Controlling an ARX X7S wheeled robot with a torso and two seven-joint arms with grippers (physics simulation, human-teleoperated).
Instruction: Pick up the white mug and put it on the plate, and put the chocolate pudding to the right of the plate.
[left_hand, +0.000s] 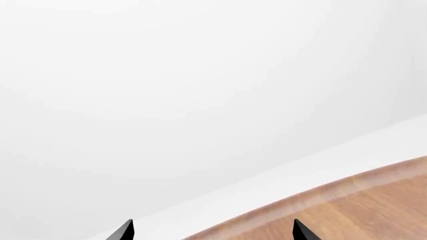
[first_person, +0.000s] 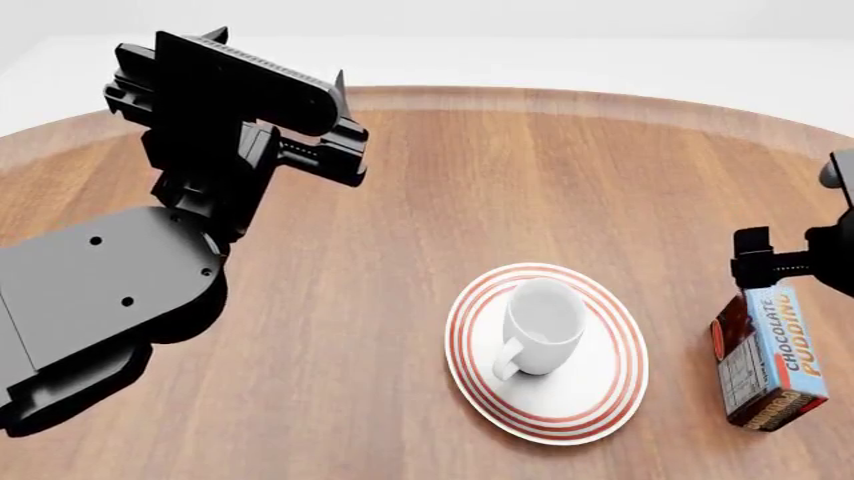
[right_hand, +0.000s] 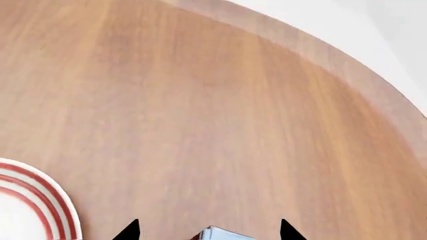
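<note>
Glossy white mug (first_person: 545, 325); smooth wooden table (first_person: 534, 180).

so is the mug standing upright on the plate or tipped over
Upright: the mug stands on the plate, open mouth facing up, handle toward the camera.

Both end effectors (left_hand: 212, 231) (right_hand: 208, 231) prob. open.

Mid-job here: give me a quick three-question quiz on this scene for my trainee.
1. True or false: the white mug stands upright on the plate.
2. On which side of the plate, in the head view, does the chocolate pudding lie?
3. What is the left gripper holding? A) mug B) pudding C) nothing

Key: 1 true; 2 the right; 3 C. The right gripper is open, its tips either side of the pudding.
</note>
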